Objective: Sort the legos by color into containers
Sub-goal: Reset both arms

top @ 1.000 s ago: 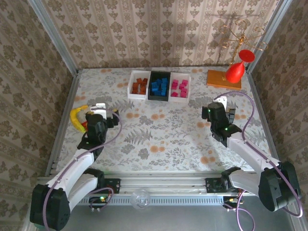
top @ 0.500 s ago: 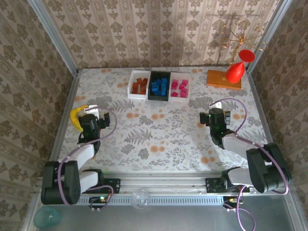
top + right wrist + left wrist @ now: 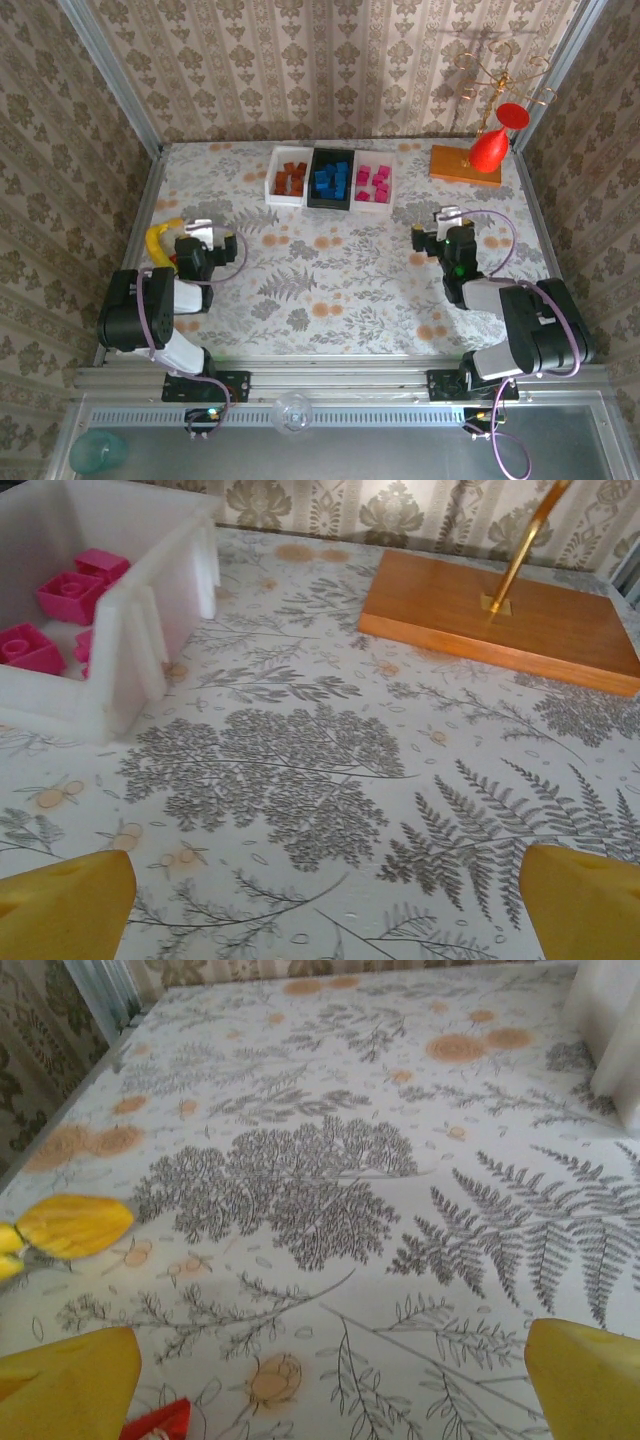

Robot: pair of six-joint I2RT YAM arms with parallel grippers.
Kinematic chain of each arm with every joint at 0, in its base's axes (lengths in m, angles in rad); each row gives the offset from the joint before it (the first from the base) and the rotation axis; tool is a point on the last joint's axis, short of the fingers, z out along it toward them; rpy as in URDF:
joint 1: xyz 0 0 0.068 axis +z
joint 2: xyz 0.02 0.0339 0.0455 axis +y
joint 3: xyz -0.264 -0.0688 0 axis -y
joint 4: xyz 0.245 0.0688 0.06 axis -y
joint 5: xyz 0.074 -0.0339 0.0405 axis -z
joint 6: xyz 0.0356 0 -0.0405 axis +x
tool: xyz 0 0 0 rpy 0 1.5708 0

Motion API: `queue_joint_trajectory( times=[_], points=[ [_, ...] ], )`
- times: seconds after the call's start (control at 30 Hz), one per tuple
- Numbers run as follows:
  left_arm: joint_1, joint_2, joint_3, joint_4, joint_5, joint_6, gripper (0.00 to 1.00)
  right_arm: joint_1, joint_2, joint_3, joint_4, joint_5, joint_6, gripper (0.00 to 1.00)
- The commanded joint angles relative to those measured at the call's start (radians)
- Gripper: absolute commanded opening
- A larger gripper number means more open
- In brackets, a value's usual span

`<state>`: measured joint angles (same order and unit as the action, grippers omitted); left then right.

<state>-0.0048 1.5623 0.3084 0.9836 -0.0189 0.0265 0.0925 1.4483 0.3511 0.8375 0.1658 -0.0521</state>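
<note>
Seen from above, the three joined containers (image 3: 283,201) are set toward twelve o'clock on the floral table (image 3: 330,290). Orange-brown legos (image 3: 291,179) lie in the white bin at the eleven o'clock end, blue legos (image 3: 331,180) in the black middle bin, and magenta-pink legos (image 3: 373,184) in the white bin at the one o'clock end. Every brick that can be made out lies with its own colour, so the sorting is judged finished

The left gripper (image 3: 325,1385) is moving near nine o'clock, just beside a yellow banana toy (image 3: 158,240); its jaws are spread fully and nothing is held. The right gripper (image 3: 325,905), near three o'clock, is likewise spread wide and empty, with a wooden base (image 3: 490,610) at its one o'clock

The bricks are judged light, rigid and smooth-sided, so they are likely to slip or pop from a pinch. They would best be taken across two opposite flat walls, not by the studs

No brand, label or writing can be read
</note>
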Motion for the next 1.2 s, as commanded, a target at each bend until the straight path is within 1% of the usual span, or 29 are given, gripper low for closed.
queue_joint_trajectory(
  times=[0.0, 0.07, 0.1, 0.17, 0.33, 1.17],
  points=[
    [0.002, -0.005, 0.050, 0.005, 0.015, 0.027, 1.00, -0.049, 0.105, -0.044, 0.254, -0.069, 0.058, 1.00],
    [-0.005, -0.007, 0.069, -0.036, -0.008, 0.027, 1.00, -0.050, 0.064, 0.014, 0.066, -0.026, 0.078, 1.00],
    [-0.009, -0.003, 0.072, -0.035, -0.024, 0.030, 1.00, -0.048, 0.081, 0.046, 0.041, -0.007, 0.083, 1.00],
    [-0.014, -0.004, 0.071, -0.034, -0.033, 0.032, 1.00, -0.056, 0.074, 0.046, 0.024, -0.017, 0.089, 1.00],
    [-0.015, -0.005, 0.081, -0.055, -0.026, 0.039, 1.00, -0.059, 0.078, 0.054, 0.016, -0.031, 0.089, 1.00],
    [-0.018, -0.004, 0.081, -0.056, -0.027, 0.043, 1.00, -0.059, 0.078, 0.053, 0.020, -0.029, 0.089, 1.00]
  ],
)
